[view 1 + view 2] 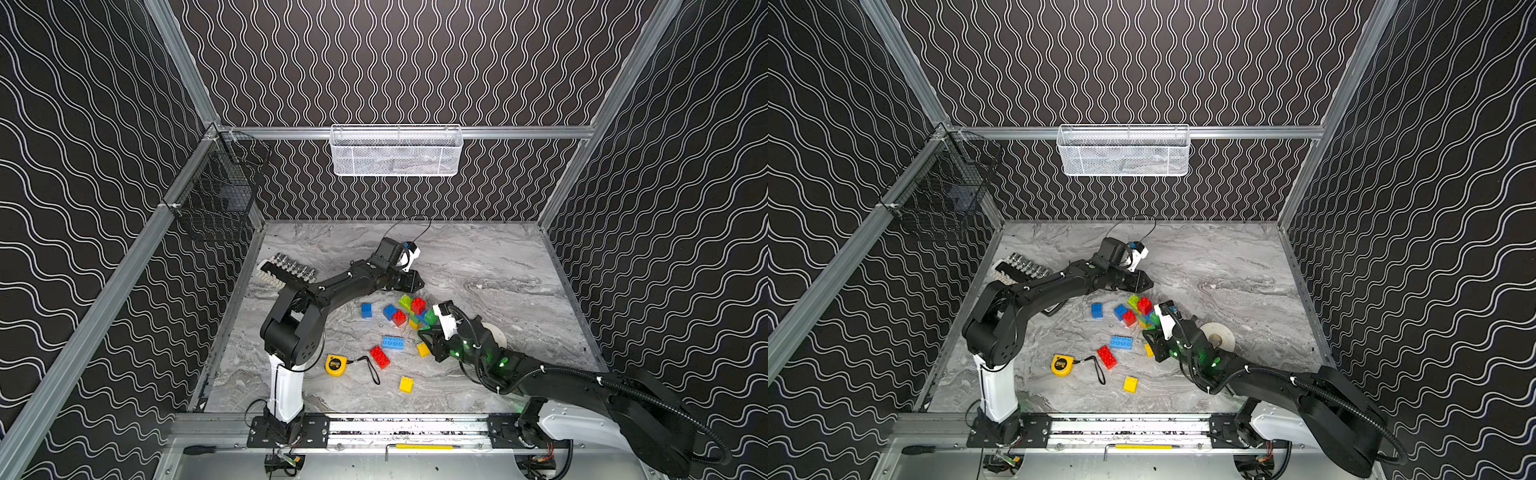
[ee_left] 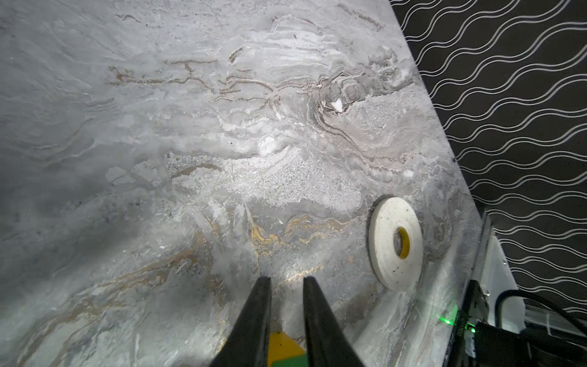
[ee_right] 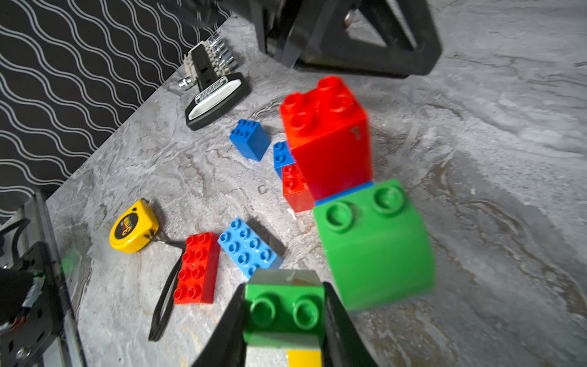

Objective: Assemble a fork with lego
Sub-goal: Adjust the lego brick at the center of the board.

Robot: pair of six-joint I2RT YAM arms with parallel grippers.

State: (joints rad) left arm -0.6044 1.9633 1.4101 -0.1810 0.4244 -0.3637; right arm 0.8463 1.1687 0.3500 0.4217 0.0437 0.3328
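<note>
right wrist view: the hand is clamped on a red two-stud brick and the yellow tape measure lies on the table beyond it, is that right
No: the two-stud brick in the right hand is a green brick, not red, as the right wrist view shows. The yellow tape measure does lie on the table beyond it.

Tape measure (image 1: pixel 336 365), tape roll (image 2: pixel 395 243), socket set (image 3: pixel 211 85)

Right hand (image 3: pixel 284 287) clamps green brick (image 3: pixel 284 309); red brick (image 3: pixel 327 136) beyond it, tape measure (image 3: pixel 133 227) on table (image 3: pixel 476 143)
</note>
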